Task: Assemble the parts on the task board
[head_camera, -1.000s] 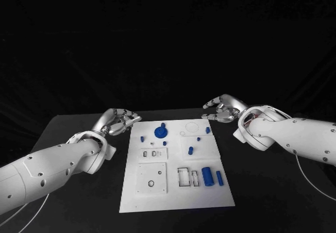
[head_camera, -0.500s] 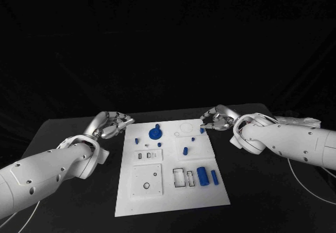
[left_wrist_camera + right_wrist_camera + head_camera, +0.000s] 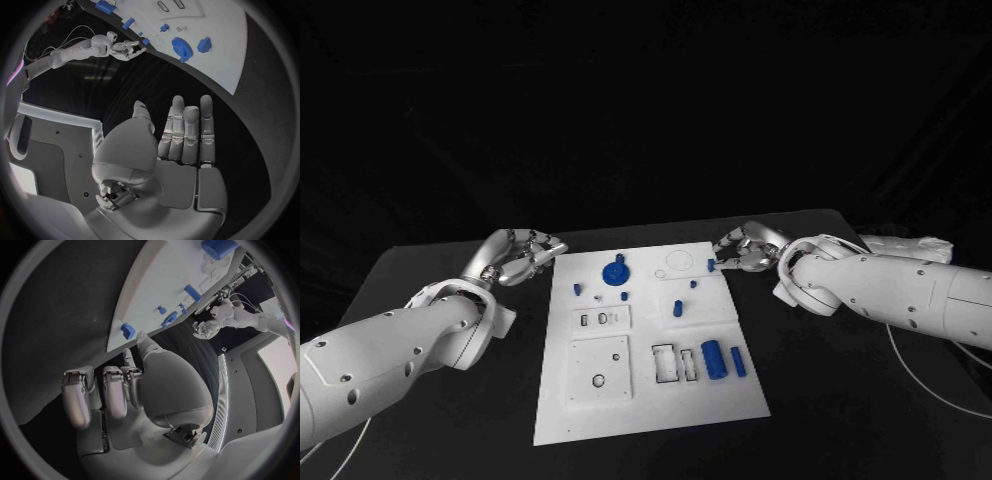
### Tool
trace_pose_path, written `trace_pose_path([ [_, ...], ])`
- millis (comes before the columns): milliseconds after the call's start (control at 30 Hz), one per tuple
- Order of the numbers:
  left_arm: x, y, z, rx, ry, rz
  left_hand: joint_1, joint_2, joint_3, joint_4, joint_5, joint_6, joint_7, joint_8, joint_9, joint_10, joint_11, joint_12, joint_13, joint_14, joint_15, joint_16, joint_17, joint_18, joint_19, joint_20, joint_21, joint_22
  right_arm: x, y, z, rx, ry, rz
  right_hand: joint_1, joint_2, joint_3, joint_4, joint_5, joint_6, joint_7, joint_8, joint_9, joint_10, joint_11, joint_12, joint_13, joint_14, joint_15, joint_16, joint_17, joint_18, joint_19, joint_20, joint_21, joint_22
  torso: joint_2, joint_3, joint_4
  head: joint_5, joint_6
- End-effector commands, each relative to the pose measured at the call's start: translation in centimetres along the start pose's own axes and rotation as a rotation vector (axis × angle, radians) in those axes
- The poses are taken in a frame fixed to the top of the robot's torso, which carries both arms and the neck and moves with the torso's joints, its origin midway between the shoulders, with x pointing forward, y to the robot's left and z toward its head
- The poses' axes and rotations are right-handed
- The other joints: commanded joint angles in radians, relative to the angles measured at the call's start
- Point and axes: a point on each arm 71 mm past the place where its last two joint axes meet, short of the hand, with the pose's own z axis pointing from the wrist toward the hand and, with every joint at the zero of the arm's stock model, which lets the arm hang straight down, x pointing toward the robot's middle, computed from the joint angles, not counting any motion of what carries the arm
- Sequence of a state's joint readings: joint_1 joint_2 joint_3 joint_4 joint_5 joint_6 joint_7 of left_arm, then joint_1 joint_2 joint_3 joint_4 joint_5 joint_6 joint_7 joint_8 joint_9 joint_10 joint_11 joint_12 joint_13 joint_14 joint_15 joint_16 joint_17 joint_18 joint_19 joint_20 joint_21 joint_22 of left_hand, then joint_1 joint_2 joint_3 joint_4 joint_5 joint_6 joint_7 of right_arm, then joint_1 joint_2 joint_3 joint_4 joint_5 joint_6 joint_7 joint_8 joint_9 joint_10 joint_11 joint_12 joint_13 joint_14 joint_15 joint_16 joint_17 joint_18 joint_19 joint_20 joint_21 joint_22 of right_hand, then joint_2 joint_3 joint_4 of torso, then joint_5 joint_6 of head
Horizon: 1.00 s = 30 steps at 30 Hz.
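Observation:
The white task board [image 3: 610, 410] lies in the middle of the table. A blue gear [image 3: 616, 271] sits near its far edge, two blue cylinders [image 3: 713, 358] lie near its right side, and several small blue pieces are scattered between them. My left hand [image 3: 519, 255] hovers beside the board's far left corner and holds nothing. In the left wrist view the left hand [image 3: 184, 145] has its fingers straight, with the gear [image 3: 181, 46] beyond them. My right hand [image 3: 744, 248] is at the far right corner, fingers loosely bent. A small blue piece [image 3: 127, 330] lies on the board just past the thumb, apart from it.
The black table [image 3: 444, 270] runs out on both sides of the board, under black drapes at the back. White recessed plates [image 3: 610, 367] and slots take up the board's near half. A thin cable [image 3: 935, 385] trails under my right arm.
The whole picture has shifted, so the camera moved. Relative to the board, my right hand has come down closer to the far right corner. My left hand stays beside the far left corner.

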<state>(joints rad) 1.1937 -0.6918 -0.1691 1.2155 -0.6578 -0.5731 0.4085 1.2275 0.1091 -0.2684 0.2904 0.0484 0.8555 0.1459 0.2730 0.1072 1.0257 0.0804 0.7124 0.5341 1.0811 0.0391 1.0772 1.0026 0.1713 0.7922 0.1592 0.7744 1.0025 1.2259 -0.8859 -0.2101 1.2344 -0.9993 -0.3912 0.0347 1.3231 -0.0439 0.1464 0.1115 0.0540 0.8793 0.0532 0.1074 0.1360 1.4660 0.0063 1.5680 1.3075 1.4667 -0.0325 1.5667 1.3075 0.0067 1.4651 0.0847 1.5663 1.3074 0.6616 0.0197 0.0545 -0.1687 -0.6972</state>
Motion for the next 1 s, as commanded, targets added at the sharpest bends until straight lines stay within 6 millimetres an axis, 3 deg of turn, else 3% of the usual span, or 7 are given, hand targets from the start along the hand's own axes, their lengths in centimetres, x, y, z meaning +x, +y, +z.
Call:
trace_pose_path([
  [33,0.2,-0.2,0.1,0.018,0.011,-0.003,0.004,0.006,-0.007,-0.001,0.004,0.004,0.000,-0.006,0.001,0.005,0.000,-0.003,-0.001,0.007,-0.004,-0.001,0.000,0.008,0.007,-0.001,-0.006,-0.001,0.4,0.0,0.1,-0.012,0.054,0.000,0.010,-0.001,-0.008,0.000,-0.005,-0.001,-0.012,-0.005,-0.002,0.105,-0.010,0.003,0.263,0.104,-0.008,0.004,0.263,-0.007,0.106,-0.010,0.004,0.263,0.000,-0.0007,0.0008,0.000,0.000],
  [400,0.1,0.0,0.0,0.014,0.008,0.000,0.004,0.006,-0.007,-0.001,0.004,0.004,0.000,-0.006,0.001,0.005,0.000,-0.003,-0.001,0.007,-0.004,-0.001,0.000,0.008,0.007,-0.001,-0.006,-0.001,0.9,0.1,0.6,-0.011,0.073,-0.006,0.024,-0.001,-0.013,0.000,-0.005,0.001,-0.022,-0.009,-0.005,0.105,-0.014,0.003,0.263,0.104,-0.011,0.004,0.263,-0.007,0.106,-0.014,0.004,0.263,-0.001,-0.0014,0.0012,0.001,0.002],
  [667,-0.1,0.1,-0.1,0.011,0.006,0.001,0.006,0.007,-0.008,-0.001,0.004,0.004,0.000,-0.007,0.001,0.005,0.000,-0.004,-0.002,0.007,-0.004,-0.002,0.000,0.008,0.008,-0.001,-0.008,-0.001,1.2,0.1,0.9,0.004,0.074,-0.012,0.053,0.017,-0.006,-0.005,-0.003,0.013,-0.024,-0.011,-0.007,0.105,-0.017,0.003,0.263,0.104,-0.015,0.004,0.263,-0.007,0.106,-0.018,0.004,0.263,0.001,-0.0015,0.0026,0.002,0.005],
  [1000,-0.1,0.1,-0.2,0.011,0.007,0.000,0.006,0.007,-0.008,-0.001,0.004,0.004,0.000,-0.007,0.001,0.005,0.000,-0.004,-0.002,0.007,-0.004,-0.002,0.000,0.008,0.008,-0.001,-0.008,-0.001,1.7,0.2,1.1,0.015,0.081,-0.015,0.079,0.036,0.001,-0.010,-0.002,0.035,-0.023,-0.009,-0.008,0.105,-0.020,0.003,0.263,0.104,-0.019,0.004,0.263,-0.007,0.106,-0.021,0.004,0.263,0.001,-0.0012,0.0011,0.014,0.004],
])
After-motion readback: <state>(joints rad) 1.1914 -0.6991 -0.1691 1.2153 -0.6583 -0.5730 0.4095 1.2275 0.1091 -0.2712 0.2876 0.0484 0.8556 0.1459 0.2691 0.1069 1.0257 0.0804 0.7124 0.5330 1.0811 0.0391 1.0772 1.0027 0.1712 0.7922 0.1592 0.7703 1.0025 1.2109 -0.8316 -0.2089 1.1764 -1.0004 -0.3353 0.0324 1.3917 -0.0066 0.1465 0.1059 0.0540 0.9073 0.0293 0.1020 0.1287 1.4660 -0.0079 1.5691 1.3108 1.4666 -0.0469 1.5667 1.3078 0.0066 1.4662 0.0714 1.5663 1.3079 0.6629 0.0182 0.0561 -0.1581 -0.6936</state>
